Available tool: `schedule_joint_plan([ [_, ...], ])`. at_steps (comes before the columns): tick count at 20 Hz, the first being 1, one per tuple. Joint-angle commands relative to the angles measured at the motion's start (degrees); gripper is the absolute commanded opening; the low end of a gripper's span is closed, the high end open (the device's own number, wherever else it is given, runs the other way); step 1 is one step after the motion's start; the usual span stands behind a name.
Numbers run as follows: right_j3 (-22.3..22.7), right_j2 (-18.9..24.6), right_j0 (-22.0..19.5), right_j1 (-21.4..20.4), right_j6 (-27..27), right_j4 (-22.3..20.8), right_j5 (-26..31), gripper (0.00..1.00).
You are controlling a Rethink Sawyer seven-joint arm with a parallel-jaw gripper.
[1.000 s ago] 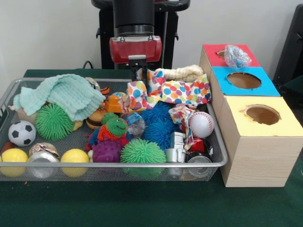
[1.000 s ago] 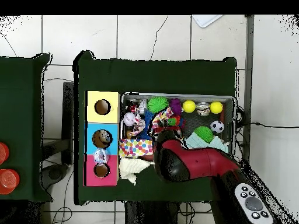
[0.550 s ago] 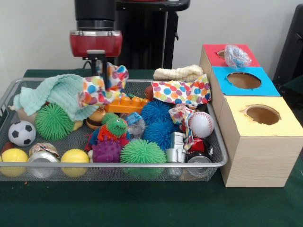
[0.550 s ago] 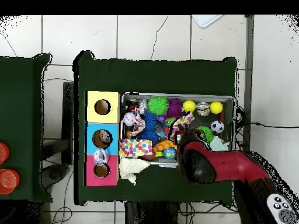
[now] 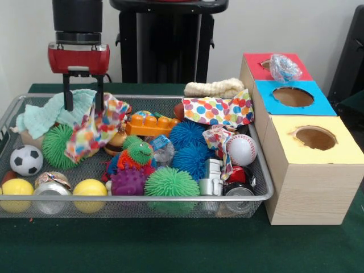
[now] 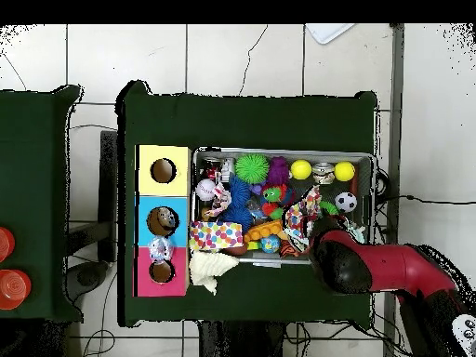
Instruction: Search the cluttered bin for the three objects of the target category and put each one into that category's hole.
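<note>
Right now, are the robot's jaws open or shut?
Open. In the front view the gripper shows two black prongs held apart, with a gap between them, right beside the polka-dot cloth.

Robot lab: green-clothed table [image 5: 170, 250] on tiled floor [image 6: 242, 56], toy-filled mesh bin [image 5: 267, 187], cables trailing [image 6: 404, 200].

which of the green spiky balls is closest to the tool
The green spiky ball at the bin's left end, beside the soccer ball, just below the tool; the other lies by the front rim.
</note>
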Motion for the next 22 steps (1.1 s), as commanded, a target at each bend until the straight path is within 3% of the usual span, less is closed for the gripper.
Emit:
schedule_joint_plan([
  [1, -3.37, 4.5, 0.77, 3.55, -8.95, -4.58, 5.32, 1.0],
  [6, -3.48, 3.09, 3.49, 2.73, -5.21, -3.73, 5.65, 1.0],
  [11, -1.87, 1.83, 5.54, 1.3, -0.76, -0.1, 6.74, 1.0],
  [22, -0.3, -3.93, 15.68, -3.94, 5.72, 3.0, 6.84, 1.0],
])
